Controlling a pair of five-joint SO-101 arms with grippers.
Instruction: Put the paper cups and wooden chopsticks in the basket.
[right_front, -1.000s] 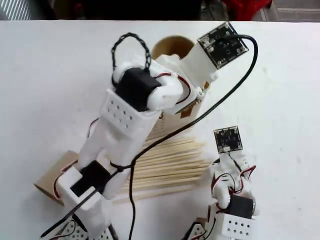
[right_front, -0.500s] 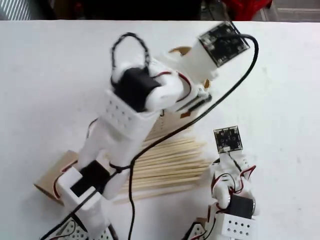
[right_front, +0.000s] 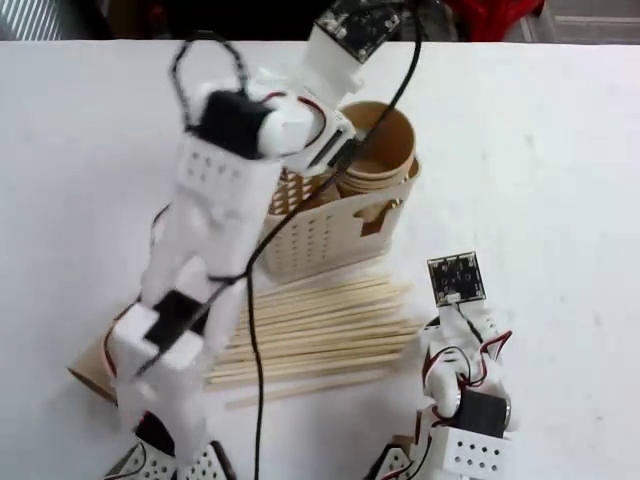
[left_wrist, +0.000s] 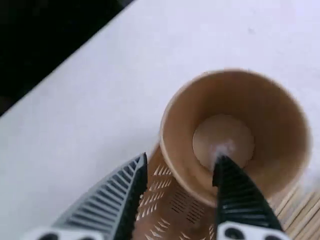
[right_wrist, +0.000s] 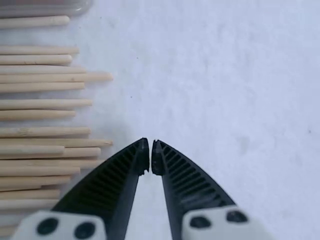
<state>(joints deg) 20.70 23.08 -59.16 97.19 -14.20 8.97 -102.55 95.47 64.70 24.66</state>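
High view, left to right: side-lying cup (right_front: 88, 365) at the near-left of the surface (right_front: 560, 200), partly under the left arm (right_front: 205, 215). Its long axis runs diagonally and I can't tell which end is the mouth. The left arm stretches from the near edge up to the basket (right_front: 320, 235), a white perforated tub standing upright mid-surface. The wooden chopsticks (right_front: 330, 330) are a loose flat pile on the surface just in front of the basket, between the two arms. Their long axes run roughly left-right, slightly fanned, with the right-hand ends angled a bit toward the far side. One stray stick lies along the near edge of the pile. The upright cup (right_front: 385, 140) sits in the right end of the basket, axis vertical, mouth up, rim above the basket wall. In the left wrist view its open mouth (left_wrist: 235, 135) faces the camera. Left jaws are spread and pinching nothing: one tip is over the cup's mouth, the other is outside the rim over the basket wall (left_wrist: 170, 205). The right arm (right_front: 465, 400) is at the near-right. Right jaws are pressed together and empty, low over bare surface, tips just beside the chopstick ends (right_wrist: 95, 77), which point toward them.
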